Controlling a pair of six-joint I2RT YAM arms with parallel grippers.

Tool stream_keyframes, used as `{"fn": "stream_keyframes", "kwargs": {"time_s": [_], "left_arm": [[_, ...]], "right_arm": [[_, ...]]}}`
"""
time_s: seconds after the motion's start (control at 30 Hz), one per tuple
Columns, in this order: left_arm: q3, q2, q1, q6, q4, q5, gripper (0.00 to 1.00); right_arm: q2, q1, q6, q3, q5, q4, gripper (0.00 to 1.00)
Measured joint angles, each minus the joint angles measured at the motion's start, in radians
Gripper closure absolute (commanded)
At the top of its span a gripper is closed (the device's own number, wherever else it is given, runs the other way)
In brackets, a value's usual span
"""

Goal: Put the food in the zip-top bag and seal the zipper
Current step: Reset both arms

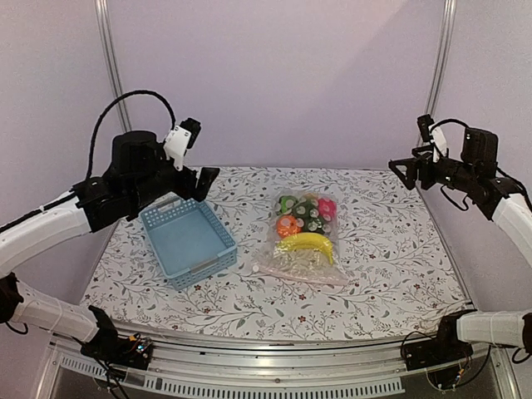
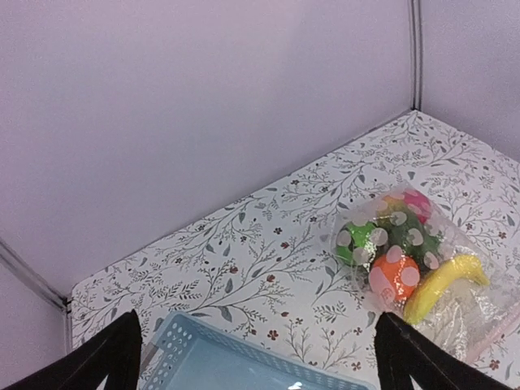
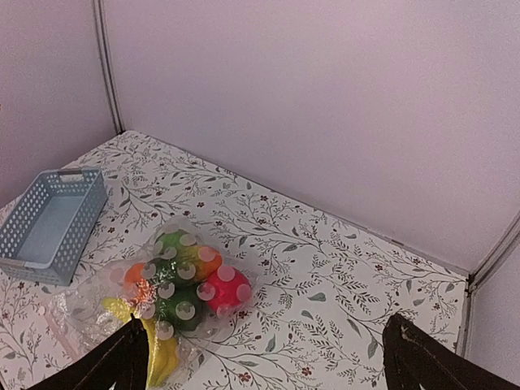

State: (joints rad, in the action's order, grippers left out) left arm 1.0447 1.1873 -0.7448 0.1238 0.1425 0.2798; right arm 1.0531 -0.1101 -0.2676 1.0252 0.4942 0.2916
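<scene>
Zip-top bag (image 1: 291,262): one, clear, with one pale zipper strip (image 1: 299,274); light blue slotted basket (image 1: 188,241): one. Food in the bag: banana (image 1: 307,243), one; orange (image 1: 288,225), one; pinkish-red ball (image 1: 327,208), one; orange-green mango (image 3: 201,259), one. Green pieces (image 1: 312,218): at least two, one brighter and one darker, exact number unclear through the dotted plastic.
</scene>
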Motion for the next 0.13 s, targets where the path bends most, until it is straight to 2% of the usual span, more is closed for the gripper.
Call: {"fn": "stream_keyframes", "kwargs": {"time_s": [0.13], "left_arm": [[0.064,-0.004,0.047,-0.078,0.001,0.076,0.00]], "right_arm": [[-0.003,0.011,0.157,0.018,-0.105,-0.075,0.01]]}}
